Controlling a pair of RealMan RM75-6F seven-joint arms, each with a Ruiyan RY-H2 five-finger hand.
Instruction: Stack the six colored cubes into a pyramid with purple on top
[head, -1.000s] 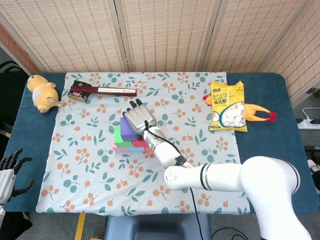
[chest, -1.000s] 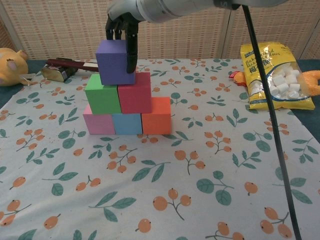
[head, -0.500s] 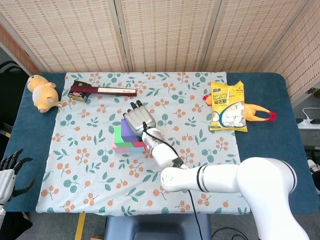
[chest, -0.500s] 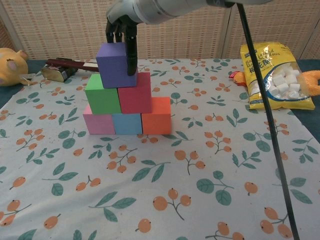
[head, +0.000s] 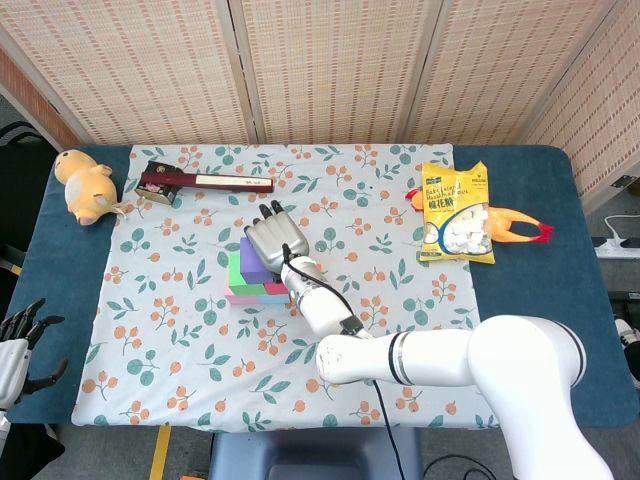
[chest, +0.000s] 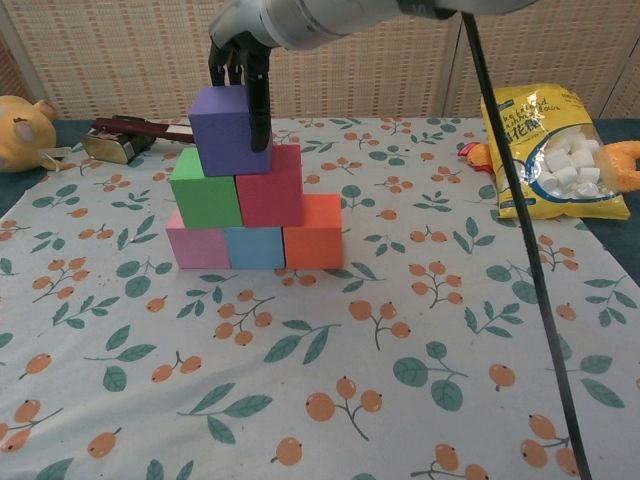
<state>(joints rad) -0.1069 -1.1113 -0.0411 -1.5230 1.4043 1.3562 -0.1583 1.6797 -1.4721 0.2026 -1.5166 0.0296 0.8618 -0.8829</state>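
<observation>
The purple cube (chest: 228, 130) sits atop the green cube (chest: 205, 190) and the red cube (chest: 270, 187). Below them the pink cube (chest: 197, 248), blue cube (chest: 253, 247) and orange cube (chest: 314, 232) form the bottom row. My right hand (chest: 243, 45) reaches down from above and grips the purple cube, one finger (chest: 260, 105) down its right side. In the head view the right hand (head: 272, 238) covers part of the purple cube (head: 250, 260). My left hand (head: 22, 335) hangs off the table's left front corner, fingers apart, holding nothing.
A dark long box (head: 200, 181) lies at the back left and a yellow plush toy (head: 85, 185) beside it. A marshmallow bag (head: 456, 213) and a rubber chicken (head: 520, 228) lie at the right. A black cable (chest: 510, 200) hangs from the right arm.
The purple cube has come down a little onto the green and red cubes and shifted slightly left, with the right hand still around it. The left hand has not moved.
</observation>
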